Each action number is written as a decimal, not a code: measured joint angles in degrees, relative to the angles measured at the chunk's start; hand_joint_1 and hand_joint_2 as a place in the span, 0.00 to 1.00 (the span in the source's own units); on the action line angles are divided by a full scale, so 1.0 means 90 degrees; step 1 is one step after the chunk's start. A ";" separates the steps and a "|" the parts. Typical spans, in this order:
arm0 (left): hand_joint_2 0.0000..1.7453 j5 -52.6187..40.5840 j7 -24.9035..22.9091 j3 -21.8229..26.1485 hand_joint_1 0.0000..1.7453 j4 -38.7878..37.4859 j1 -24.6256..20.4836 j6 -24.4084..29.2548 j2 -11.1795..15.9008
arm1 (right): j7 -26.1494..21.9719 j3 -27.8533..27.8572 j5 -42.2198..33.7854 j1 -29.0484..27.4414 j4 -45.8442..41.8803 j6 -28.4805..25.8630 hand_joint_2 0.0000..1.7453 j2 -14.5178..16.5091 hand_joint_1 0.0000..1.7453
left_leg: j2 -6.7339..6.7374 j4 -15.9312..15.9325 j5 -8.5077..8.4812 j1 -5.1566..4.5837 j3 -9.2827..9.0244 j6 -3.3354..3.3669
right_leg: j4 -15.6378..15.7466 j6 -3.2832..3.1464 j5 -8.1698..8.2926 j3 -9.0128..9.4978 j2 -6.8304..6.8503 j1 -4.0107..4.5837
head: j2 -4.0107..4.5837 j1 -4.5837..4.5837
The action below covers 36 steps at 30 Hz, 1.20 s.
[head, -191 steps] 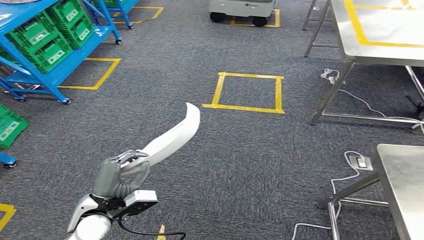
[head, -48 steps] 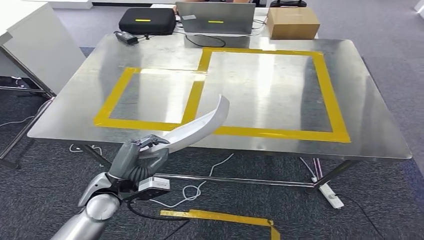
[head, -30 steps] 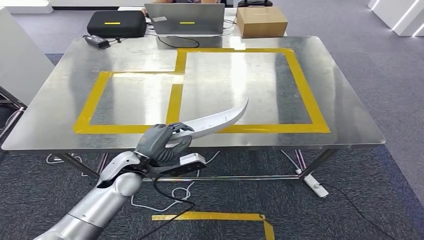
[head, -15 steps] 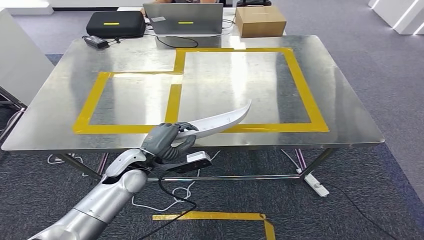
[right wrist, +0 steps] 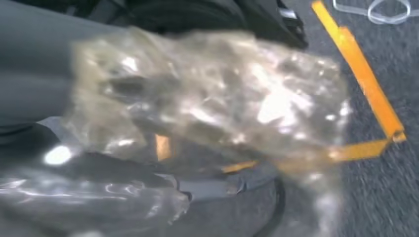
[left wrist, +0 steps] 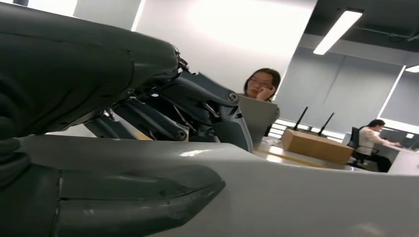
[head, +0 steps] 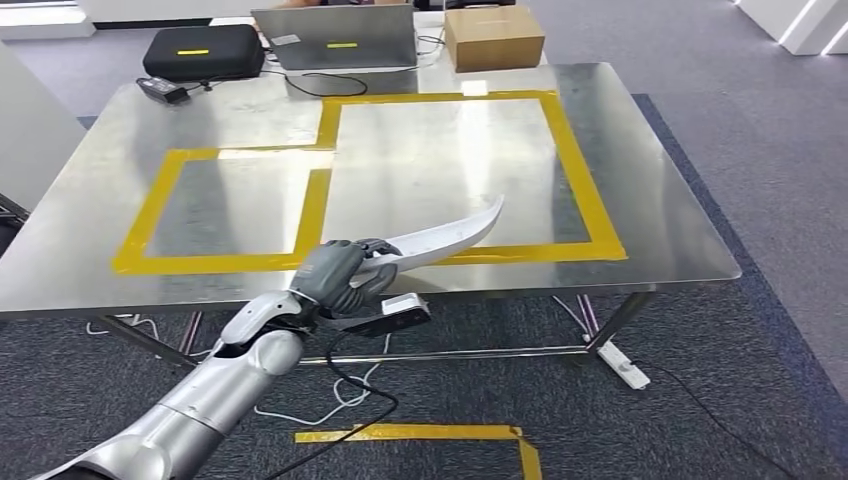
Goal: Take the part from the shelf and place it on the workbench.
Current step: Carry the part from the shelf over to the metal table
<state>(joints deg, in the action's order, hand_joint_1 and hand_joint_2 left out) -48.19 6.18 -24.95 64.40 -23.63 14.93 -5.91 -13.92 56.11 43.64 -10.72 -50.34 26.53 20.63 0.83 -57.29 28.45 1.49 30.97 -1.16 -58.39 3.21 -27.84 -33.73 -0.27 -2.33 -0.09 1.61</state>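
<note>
The left hand (head: pixel 340 275) hangs at the near edge of the workbench (head: pixel 90 270), fingers wrapped round the thick end of the part (head: pixel 440 238) — a long, curved, white piece tapering to a point. The part juts forward and to the right, its tip past the near yellow tape line (head: pixel 540 252) and clear of the steel surface. In the left wrist view the fingers (left wrist: pixel 197 106) close over the part (left wrist: pixel 306 192) from above, with the thumb beneath.

The part looks rigid and light, probably moulded plastic with a smooth, slippery skin. A hold at one end leaves the long tip free to swing, so a low, level set-down suits it.

The right hand's state cannot be told — its wrist view is blurred behind a crinkled clear film (right wrist: pixel 207 98).

At the far edge stand a black case (head: pixel 190 50), a laptop (head: pixel 335 38) and a box (head: pixel 495 37).
</note>
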 joint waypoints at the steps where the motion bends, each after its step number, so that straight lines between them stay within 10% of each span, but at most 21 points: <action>1: 1.00 0.0010 -0.0003 0.0008 1.00 -0.0011 -0.0007 0.0006 -0.0001 | -0.0033 0.0065 0.0067 0.0017 0.0028 0.0013 0.00 0.0000 0.00 | -0.0001 -0.0023 0.0033 0.0011 -0.0004 -0.0016 | -0.0015 -0.0052 -0.0018 0.0002 -0.0009 0.0006 | 0.0000 0.0010; 6: 1.00 0.0074 -0.0009 0.0098 1.00 -0.0069 -0.0043 0.0037 0.0006 | -0.0161 0.0363 0.0339 0.0138 0.0125 0.0045 0.00 -0.0003 0.00 | -0.0018 -0.1617 0.0713 -0.0007 0.0823 -0.0002 | -0.0021 -0.0234 -0.0107 0.0080 -0.0039 0.0072 | 0.0000 0.0050; 8: 1.00 0.0093 -0.0009 0.0132 1.00 -0.0116 -0.0037 0.0047 0.0015 | -0.0198 0.0477 0.0448 0.0177 0.0167 0.0059 0.00 -0.0004 0.00 | -0.0027 -0.1920 0.0614 -0.0041 0.1072 0.0078 | -0.0021 -0.0277 -0.0158 0.0150 -0.0060 0.0127 | 0.0000 0.0049; 11: 1.00 0.0106 -0.0004 0.0172 1.00 -0.0154 -0.0045 0.0069 0.0021 | -0.0237 0.0619 0.0558 0.0235 0.0215 0.0073 0.00 -0.0001 0.00 | -0.0065 -0.0953 -0.0151 -0.0165 0.0762 0.0339 | -0.0016 -0.0287 -0.0261 0.0291 -0.0093 0.0203 | 0.0000 0.0039; 14: 1.00 0.0113 0.0002 0.0202 1.00 -0.0173 -0.0071 0.0096 0.0021 | -0.0257 0.0702 0.0588 0.0289 0.0267 0.0088 0.00 0.0001 0.00 | -0.0085 -0.0314 -0.0260 -0.0258 0.0503 0.0513 | -0.0010 -0.0207 -0.0291 0.0313 -0.0101 0.0205 | -0.0001 0.0014; 18: 1.00 0.0112 0.0010 0.0219 1.00 -0.0188 -0.0091 0.0111 -0.0001 | -0.0264 0.0770 0.0595 0.0313 0.0288 0.0097 0.00 -0.0013 0.00 | -0.0089 -0.0042 -0.0230 -0.0211 0.0301 0.0486 | -0.0285 -0.0072 -0.0361 0.0186 -0.0045 0.0184 | 0.0000 -0.0001; 23: 1.00 0.0112 0.0013 0.0240 1.00 -0.0230 -0.0075 0.0113 -0.0004 | -0.0265 0.0829 0.0597 0.0343 0.0304 0.0095 0.00 -0.0029 0.00 | -0.0082 -0.0022 -0.0130 -0.0203 0.0195 0.0462 | -0.1673 0.0032 -0.0784 -0.0809 -0.0025 0.0163 | 0.0000 -0.0037; 27: 1.00 0.0112 0.0015 0.0247 1.00 -0.0246 -0.0068 0.0112 -0.0004 | -0.0265 0.0860 0.0597 0.0350 0.0313 0.0093 0.00 -0.0030 0.00 | -0.0077 -0.0031 0.0017 -0.0199 0.0011 0.0362 | -0.0292 0.0016 0.0070 -0.0346 0.0030 0.0160 | 0.0000 -0.0041; 33: 1.00 0.0129 0.0022 0.0253 1.00 -0.0260 -0.0102 0.0124 -0.0004 | -0.0279 0.0880 0.0657 0.0369 0.0328 0.0097 0.00 -0.0024 0.00 | -0.0071 -0.0326 0.0190 -0.0208 0.0050 0.0161 | 0.0012 -0.0305 0.0048 -0.0044 0.0010 0.0159 | 0.0000 0.0002; 36: 1.00 0.0166 0.0029 0.0263 1.00 -0.0269 -0.0104 0.0140 0.0005 | -0.0317 0.0934 0.0780 0.0400 0.0330 0.0118 0.00 -0.0022 0.00 | -0.0075 -0.1392 0.0588 -0.0173 0.0660 0.0073 | 0.0019 -0.0373 -0.0033 0.0049 -0.0007 0.0150 | 0.0000 0.0025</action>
<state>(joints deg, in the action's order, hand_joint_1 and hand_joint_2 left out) -46.70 6.44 -22.58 61.98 -24.57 16.19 -5.86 -16.77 64.52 50.66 -7.12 -47.37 27.59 20.44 0.16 -69.81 33.74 -0.07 36.91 -0.50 -58.22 -0.15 -28.13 -33.29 -0.34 -0.97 -0.09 1.84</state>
